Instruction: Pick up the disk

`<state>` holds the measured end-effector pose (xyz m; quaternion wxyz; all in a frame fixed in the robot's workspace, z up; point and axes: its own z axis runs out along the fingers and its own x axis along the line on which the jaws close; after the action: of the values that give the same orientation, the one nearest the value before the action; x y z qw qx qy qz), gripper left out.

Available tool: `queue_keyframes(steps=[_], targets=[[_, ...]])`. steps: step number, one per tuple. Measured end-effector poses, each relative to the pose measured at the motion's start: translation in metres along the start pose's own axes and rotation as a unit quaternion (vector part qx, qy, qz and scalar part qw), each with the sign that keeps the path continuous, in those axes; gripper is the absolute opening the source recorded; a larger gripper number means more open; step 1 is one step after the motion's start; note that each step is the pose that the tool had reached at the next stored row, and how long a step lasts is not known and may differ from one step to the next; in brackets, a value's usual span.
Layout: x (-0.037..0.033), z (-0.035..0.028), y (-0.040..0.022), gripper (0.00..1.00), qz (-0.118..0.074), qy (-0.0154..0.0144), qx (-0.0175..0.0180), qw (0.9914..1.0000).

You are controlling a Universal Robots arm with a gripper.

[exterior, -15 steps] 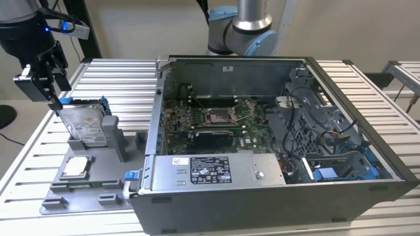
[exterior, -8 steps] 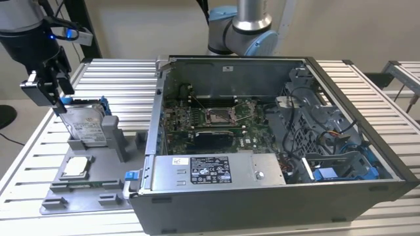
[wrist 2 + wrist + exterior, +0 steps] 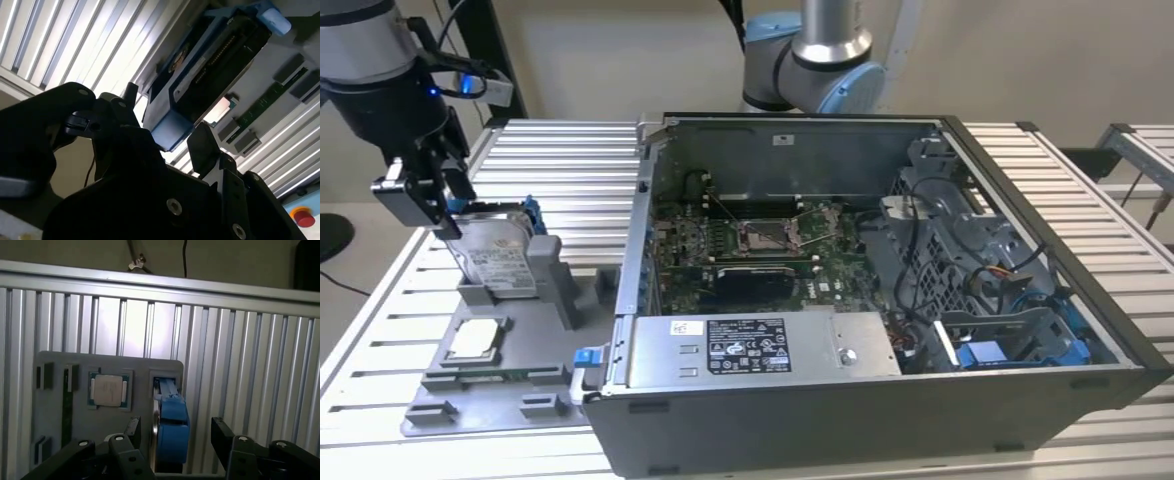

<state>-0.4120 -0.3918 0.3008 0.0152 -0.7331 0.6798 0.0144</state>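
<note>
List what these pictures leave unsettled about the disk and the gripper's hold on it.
- Exterior view: the gripper covers the top corner of the disk, so contact there cannot be judged.
- First wrist view: the disk shows edge-on, blue bracket foremost. Its label is hidden, and the gripper body covers part of it.
- Second wrist view: the fingers flank the bracket's corner. Whether they touch it or stop just short cannot be told.

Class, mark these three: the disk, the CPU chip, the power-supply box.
the disk [image 3: 500, 258]: exterior view, on its labelled face.
the CPU chip [image 3: 107, 390]: first wrist view, middle of its metal lid.
the power-supply box [image 3: 834, 335]: exterior view, bare grey top beside its label.
</note>
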Motion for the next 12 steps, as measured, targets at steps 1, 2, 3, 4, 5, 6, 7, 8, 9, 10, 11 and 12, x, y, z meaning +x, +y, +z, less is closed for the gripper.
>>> queue_keyframes(steps=[1,2,3,4,5,6,7,8,9,10,11,12], targets=[[0.0003,0.0018,0.0000,1.00,0.000,-0.0006,0.0000,1.00000],[0.0006,0.0038,0.0000,1.00,0.000,-0.0011,0.0001,1.00000],[0.0009,0.0056,0.0000,1.00,0.000,-0.0015,0.0001,1.00000],[0.0011,0.0073,0.0001,1.00,0.000,-0.0018,0.0001,1.00000],[0.0012,0.0092,0.0001,1.00,0.000,-0.0022,0.0002,1.00000],[0.0014,0.0110,0.0001,1.00,0.000,-0.0025,0.0004,1.00000],[0.0016,0.0126,0.0001,1.00,0.000,-0.0026,0.0004,1.00000],[0.0016,0.0144,0.0001,1.00,0.000,-0.0028,0.0005,1.00000],[0.0017,0.0161,0.0001,1.00,0.000,-0.0029,0.0005,1.00000],[0.0018,0.0179,0.0001,1.00,0.000,-0.0029,0.0005,1.00000],[0.0019,0.0194,0.0001,1.00,0.000,-0.0029,0.0006,1.00000],[0.0019,0.0208,0.0001,1.00,0.000,-0.0029,0.0007,1.00000]])
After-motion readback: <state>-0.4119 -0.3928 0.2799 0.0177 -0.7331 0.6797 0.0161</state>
